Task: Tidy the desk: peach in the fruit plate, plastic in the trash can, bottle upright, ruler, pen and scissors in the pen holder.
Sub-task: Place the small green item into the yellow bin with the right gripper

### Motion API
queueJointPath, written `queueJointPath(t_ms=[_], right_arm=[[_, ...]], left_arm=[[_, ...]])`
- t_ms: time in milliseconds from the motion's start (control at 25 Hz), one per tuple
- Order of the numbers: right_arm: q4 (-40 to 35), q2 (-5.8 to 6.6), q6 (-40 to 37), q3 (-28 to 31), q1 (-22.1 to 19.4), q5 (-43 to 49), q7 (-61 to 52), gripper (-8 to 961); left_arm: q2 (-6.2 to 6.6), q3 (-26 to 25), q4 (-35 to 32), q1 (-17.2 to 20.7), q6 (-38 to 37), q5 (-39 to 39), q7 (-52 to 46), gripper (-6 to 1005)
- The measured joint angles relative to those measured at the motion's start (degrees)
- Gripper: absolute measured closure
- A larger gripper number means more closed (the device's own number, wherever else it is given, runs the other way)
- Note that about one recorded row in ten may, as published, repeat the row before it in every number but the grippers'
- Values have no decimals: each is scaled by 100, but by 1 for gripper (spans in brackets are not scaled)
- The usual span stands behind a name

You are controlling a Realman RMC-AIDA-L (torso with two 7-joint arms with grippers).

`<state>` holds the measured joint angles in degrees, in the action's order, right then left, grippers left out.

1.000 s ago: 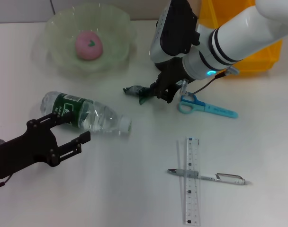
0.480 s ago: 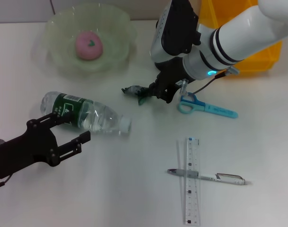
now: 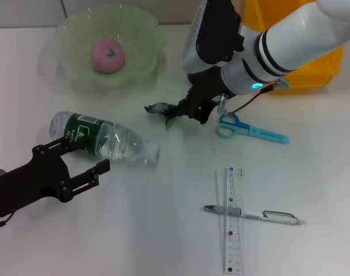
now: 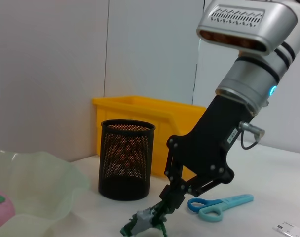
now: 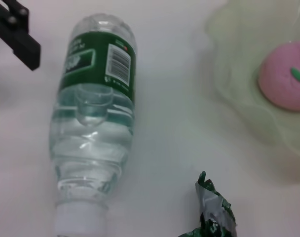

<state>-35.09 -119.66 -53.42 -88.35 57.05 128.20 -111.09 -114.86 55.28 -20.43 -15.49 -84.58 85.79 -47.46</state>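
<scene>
While the left gripper [image 3: 86, 167] waits nearest with fingers spread, the bottle [image 3: 103, 138] lies just beyond it, cap toward the ruler [image 3: 233, 219], which runs near-to-far with the pen [image 3: 253, 214] crossing it. Bare worktop [image 3: 163, 230] separates them. Farther off, the right gripper [image 3: 176, 110] is clamped on crumpled plastic [image 3: 160, 109] beside the scissors [image 3: 251, 130]. Farthest, the peach [image 3: 108, 56] sits in the fruit plate [image 3: 65, 34].

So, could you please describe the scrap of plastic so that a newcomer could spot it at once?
Start at the pale green fruit plate holding the pink peach, then look towards the blue-handled scissors. Between them, the right gripper holds the crumpled dark green and silver plastic wrapper. It is the only crinkled, shapeless thing here.
</scene>
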Motion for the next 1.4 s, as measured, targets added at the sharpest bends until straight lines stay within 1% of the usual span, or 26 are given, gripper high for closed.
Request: queueJointPath(t_ms=[40, 80, 200, 560, 640, 680, 920, 1080, 1400], right_arm=[[0, 0, 0, 0, 0, 0, 0, 914], [-190, 11, -110, 23, -89, 8, -18, 914], [-426, 24, -300, 43, -179, 32, -85, 914], [-627, 40, -644, 70, -199, 64, -202, 916], [-748, 47, -752, 116, -215, 159, -299, 916], [-925, 50, -894, 196, -261, 329, -408, 916], [-1348, 54, -1251, 313, -417, 447, -566, 917], [-1692, 54, -1559, 529, -571, 522, -605, 917], [-2067, 59, -1788, 708, -789, 605, -678, 917]], left_arm=[[0, 0, 0, 0, 0, 0, 0, 314], [10, 0, 10, -7, 11, 5, -1, 314], [25, 0, 5, -12, 16, 27, -37, 314], [107, 5, -23, -23, 21, 43, -190, 314], [117, 10, -28, -28, 21, 43, -200, 314], [119, 18, -31, -35, 21, 43, -202, 314], [154, 52, -32, -48, 1, 47, -226, 314], [178, 72, -32, -73, -19, 74, -264, 314], [179, 35, -40, -185, 8, 328, -378, 314]])
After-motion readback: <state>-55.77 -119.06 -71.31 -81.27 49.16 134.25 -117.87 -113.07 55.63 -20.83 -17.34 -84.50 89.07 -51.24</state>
